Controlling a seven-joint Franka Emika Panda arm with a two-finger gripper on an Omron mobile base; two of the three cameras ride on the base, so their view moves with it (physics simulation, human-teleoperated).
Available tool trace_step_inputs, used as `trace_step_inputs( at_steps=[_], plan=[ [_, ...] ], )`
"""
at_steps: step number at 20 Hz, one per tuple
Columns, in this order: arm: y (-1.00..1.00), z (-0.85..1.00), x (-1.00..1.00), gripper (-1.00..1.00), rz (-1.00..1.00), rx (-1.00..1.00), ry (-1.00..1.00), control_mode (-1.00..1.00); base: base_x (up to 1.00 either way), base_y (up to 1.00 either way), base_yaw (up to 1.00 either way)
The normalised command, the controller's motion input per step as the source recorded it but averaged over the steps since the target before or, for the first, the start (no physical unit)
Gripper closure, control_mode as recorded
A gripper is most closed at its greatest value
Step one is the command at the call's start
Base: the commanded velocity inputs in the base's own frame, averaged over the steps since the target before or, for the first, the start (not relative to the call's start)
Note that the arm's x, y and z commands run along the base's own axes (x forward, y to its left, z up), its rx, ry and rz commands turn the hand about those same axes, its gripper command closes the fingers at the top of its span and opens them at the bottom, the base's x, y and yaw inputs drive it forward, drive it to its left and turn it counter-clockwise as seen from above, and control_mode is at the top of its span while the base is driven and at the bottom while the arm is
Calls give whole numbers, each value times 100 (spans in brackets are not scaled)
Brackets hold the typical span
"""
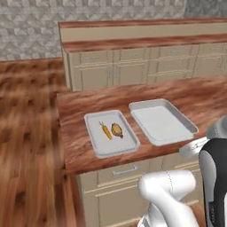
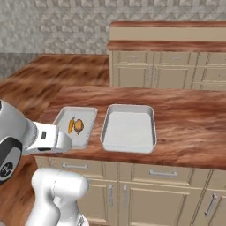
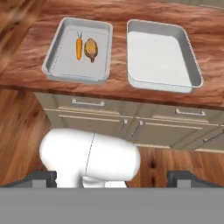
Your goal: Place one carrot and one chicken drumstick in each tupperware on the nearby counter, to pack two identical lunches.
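Hanging back from the worktop (image 3: 109,89), pincer (image 3: 113,177) spread wide with nothing between its 2 dark fingertips (image 3: 41,178), which sit far apart at the bottom of the hand view. Beige cabinet drawers (image 3: 87,114) with metal bar handles below the worktop edge. On the reddish-brown worktop sit 2 light-grey tupperware trays side by side, near its front edge, not touching. Smaller tray (image 3: 57,57) on the left holds 1 carrot (image 3: 78,47) and 1 chicken drumstick (image 3: 91,49), lying just beside each other, carrot to the left. Larger tray (image 3: 192,65) on the right. Farther back across the floor, a 2nd run of beige cabinets (image 1: 133,71) with wood top, then a grey tiled wall (image 1: 31,31).
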Motion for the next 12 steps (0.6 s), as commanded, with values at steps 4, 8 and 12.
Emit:
trace_step_inputs(
  at_steps=[4, 8, 12],
  plan=[
    [0, 0, 0, -100, 0, 0, 0, 100, -100, -100, -14],
    [0, 0, 0, -100, 0, 0, 0, 100, -62, -100, -41],
    [0, 0, 0, -100, 0, 0, 0, 100, -13, -97, -55]
  ],
)
